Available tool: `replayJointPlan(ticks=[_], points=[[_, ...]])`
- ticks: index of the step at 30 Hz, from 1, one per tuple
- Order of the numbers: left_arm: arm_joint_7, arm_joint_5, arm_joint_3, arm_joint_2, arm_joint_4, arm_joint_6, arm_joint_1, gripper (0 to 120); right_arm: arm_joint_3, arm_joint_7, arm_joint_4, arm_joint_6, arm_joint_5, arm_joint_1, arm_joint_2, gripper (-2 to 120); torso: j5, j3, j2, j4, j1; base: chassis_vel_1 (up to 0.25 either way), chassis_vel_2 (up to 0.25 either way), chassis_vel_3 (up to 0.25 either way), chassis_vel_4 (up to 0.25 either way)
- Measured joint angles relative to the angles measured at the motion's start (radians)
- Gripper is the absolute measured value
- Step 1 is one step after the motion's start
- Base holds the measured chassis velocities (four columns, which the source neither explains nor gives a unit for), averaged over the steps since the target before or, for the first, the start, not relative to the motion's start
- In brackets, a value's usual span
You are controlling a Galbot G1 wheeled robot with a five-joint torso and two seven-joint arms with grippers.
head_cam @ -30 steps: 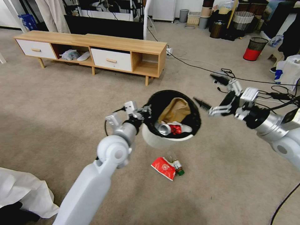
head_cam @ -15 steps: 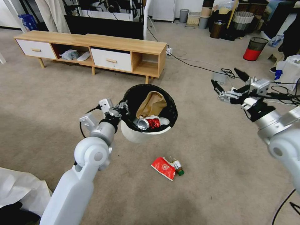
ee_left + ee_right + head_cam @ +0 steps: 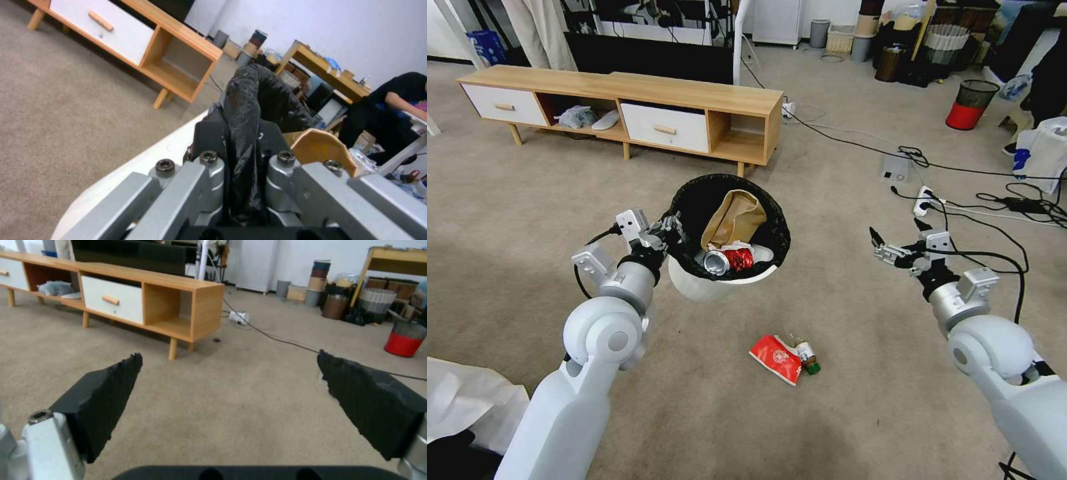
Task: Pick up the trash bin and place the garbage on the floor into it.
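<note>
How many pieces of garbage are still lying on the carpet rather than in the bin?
2. A flat red packet and a small brown bottle lie touching on the carpet, in front of the held white bin. Others may be hidden.

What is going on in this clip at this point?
The robot's left hand is clamped on the bagged rim of the trash bin, holding it off the carpet. A brown paper bag and a crushed red can lie inside. The right hand hangs open and empty to the side. A red packet and a small brown bottle lie on the floor.
</note>
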Motion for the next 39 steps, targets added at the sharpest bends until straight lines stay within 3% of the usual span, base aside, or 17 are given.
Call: replayJointPlan(ticks=[39], points=[[-0.014,-0.013,0.011,-0.013,-0.015,0.006,-0.004,7,0.002,-0.064,-0.011,0.032,-0.07,-0.029,0.007,100,0.0001,0.0,0.0,-0.0001,0.0,0.0,0.0,0.0,0.0]])
